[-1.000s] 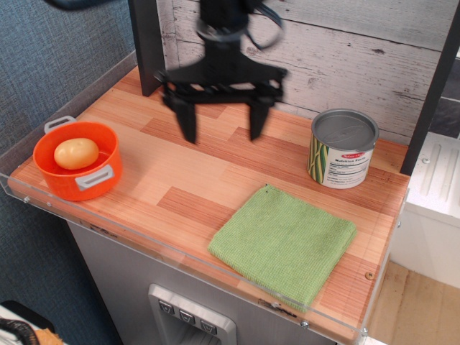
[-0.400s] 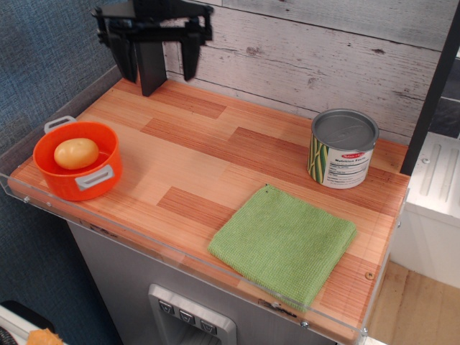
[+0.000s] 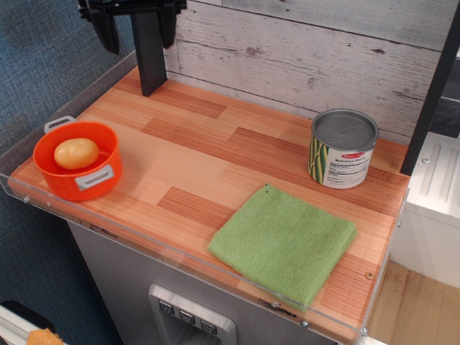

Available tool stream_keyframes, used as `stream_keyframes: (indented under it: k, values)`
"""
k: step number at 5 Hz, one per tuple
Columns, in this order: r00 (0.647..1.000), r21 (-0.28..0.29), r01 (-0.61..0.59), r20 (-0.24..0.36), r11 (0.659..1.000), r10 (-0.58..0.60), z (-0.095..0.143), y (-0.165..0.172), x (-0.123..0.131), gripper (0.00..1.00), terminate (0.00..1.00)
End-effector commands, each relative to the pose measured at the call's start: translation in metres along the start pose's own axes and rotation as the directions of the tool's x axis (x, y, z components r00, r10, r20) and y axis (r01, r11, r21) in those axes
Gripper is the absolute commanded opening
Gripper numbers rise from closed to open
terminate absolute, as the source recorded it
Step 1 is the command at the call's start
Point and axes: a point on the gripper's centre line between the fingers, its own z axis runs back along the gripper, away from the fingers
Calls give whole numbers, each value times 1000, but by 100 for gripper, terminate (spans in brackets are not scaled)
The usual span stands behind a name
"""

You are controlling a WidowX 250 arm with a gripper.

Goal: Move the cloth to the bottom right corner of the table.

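Observation:
The light green cloth (image 3: pixel 283 244) lies flat on the wood-plank table (image 3: pixel 194 165), at its near right corner, close to the front acrylic edge. My black gripper (image 3: pixel 136 36) is high at the top left of the view, above the table's far left corner and far from the cloth. Its two fingers (image 3: pixel 108 32) hang apart, open and empty. Its upper part is cut off by the frame.
A tin can (image 3: pixel 343 148) stands upright at the back right, just behind the cloth. An orange pot (image 3: pixel 77 159) with a yellowish egg-like object (image 3: pixel 75 152) inside sits at the near left. A black post (image 3: pixel 149 50) rises at the back left, by a whitewashed plank wall.
The gripper has risen and swung left, from above the table's back middle to the top left corner of the view. The cloth, can and pot have not moved.

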Motion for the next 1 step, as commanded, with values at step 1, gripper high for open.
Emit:
stream_keyframes:
  k: [1]
  values:
    - [999, -12, -10, 46, 1000, 11, 18, 3, 4, 100, 100]
